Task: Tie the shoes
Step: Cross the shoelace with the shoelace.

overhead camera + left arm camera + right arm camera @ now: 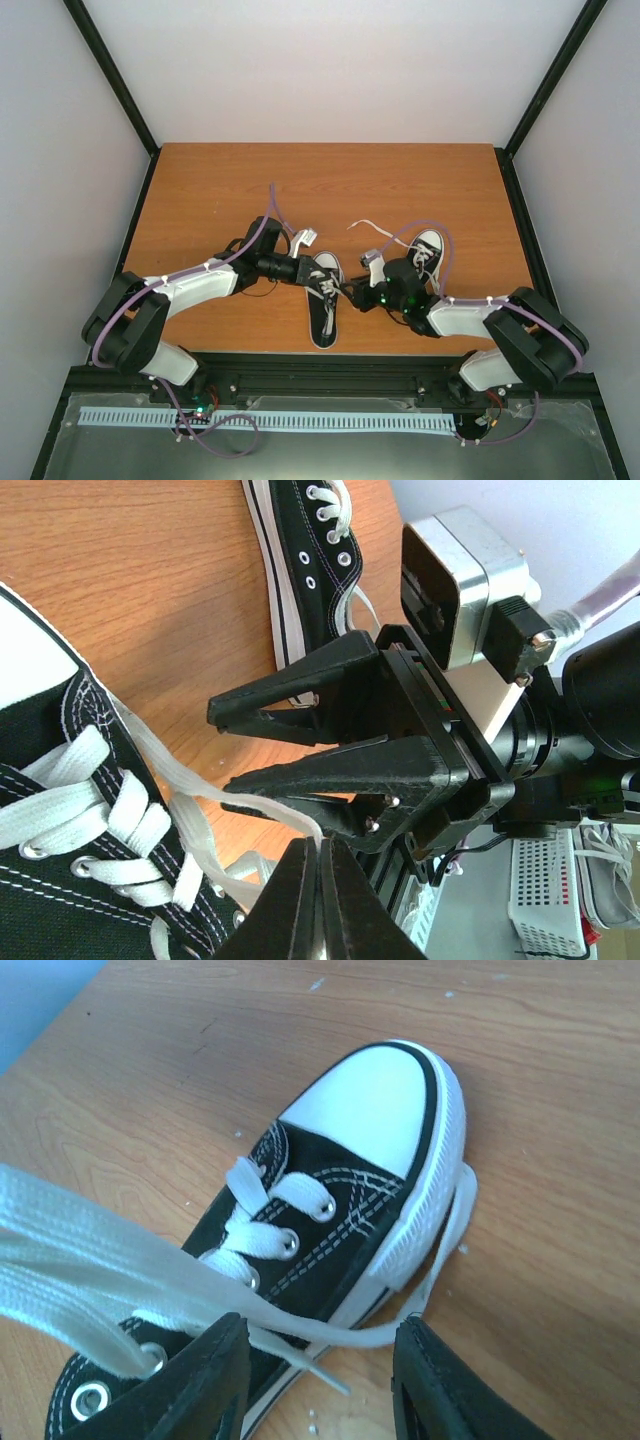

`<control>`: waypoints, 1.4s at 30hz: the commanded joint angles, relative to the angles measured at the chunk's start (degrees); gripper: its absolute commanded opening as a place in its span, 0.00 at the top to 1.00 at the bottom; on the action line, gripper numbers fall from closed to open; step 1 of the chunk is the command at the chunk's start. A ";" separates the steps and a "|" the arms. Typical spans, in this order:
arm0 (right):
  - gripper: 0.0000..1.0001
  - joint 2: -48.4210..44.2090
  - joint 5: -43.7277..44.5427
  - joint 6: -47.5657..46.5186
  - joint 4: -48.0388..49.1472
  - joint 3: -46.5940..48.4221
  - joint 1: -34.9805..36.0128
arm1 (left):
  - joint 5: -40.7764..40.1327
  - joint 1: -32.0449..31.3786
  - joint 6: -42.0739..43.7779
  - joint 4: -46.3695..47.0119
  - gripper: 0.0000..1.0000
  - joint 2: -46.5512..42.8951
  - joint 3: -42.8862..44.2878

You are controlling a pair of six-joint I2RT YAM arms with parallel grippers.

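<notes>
Left gripper point(320, 855) clamps the sneaker lace point(188, 778); a strand point(360, 1337) lies crosswise between my right gripper's point(320, 1360) parted jaws.

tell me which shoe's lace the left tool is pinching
The shoe on the left, its white toe cap pointing away from the robot: its lace runs into the shut left tool. The other shoe lies right of it, toe pointing away.

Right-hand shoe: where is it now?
Top view: the right-hand shoe lies right of centre, just beyond the right arm, which partly hides it, the other shoe on its left.
</notes>
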 commanded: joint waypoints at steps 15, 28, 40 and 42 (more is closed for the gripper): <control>0.48 7.17 -0.33 -1.04 3.54 4.60 0.43 | 1.25 0.34 0.64 0.28 0.99 -1.04 1.22; 0.45 -1.07 7.45 11.12 1.43 0.24 1.52 | 1.40 0.34 1.54 -0.08 0.99 -1.42 1.24; 0.43 3.50 7.42 -0.62 0.56 4.25 5.15 | 1.59 0.34 1.50 -0.28 0.99 -1.73 1.41; 0.43 5.22 6.80 -0.91 1.93 4.69 5.25 | 1.72 0.34 1.51 -0.43 0.99 -1.84 1.33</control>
